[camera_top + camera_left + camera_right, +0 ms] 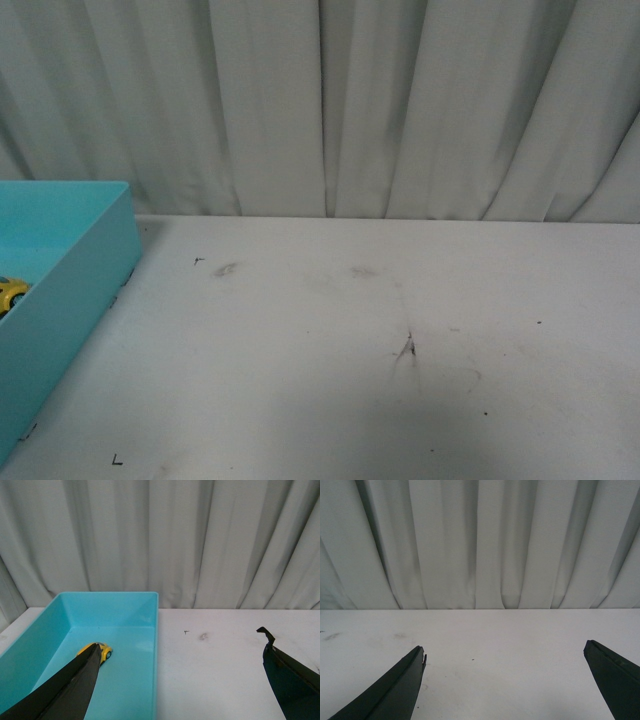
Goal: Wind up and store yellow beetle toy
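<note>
Two dark grippers show only in our wrist views, none in the front view. Our left gripper has its jaws spread wide apart, nothing between them, hanging above the table near the right wall of the bin. Our right gripper is also spread wide, holding nothing, over bare table surface. We see the small glossy yellow beetle toy car lying on the floor of the open rectangular turquoise plastic bin; in the left wrist view one dark finger covers part of the toy, so only its rounded body, a dark window and one wheel show. From the front view just a sliver of the yellow toy peeks in at the left edge of the frame, inside the same bin, which sits at the far left of the white scuffed tabletop. We cannot tell which way the toy points. The tabletop carries grey smudges and a darker scratch mark right of centre, plus small black corner marks near the bin. Behind the table, at the far side, hangs a pleated grey-white curtain, filling the background in all three views.
</note>
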Available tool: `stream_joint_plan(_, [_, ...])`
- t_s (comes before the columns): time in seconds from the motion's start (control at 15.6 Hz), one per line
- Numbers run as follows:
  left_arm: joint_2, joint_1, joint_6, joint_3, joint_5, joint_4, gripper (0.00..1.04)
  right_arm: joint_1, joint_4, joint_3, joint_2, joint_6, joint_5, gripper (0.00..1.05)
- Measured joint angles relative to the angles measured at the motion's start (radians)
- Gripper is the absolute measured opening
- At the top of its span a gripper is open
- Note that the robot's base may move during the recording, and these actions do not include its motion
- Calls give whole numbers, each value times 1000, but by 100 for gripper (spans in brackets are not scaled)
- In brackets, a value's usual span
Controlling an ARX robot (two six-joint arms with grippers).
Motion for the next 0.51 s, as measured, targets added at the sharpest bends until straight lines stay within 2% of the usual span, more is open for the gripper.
stream_joint_plan(0.51, [0, 0, 0, 0, 0, 0, 98, 0, 0, 0, 0, 0, 0, 98])
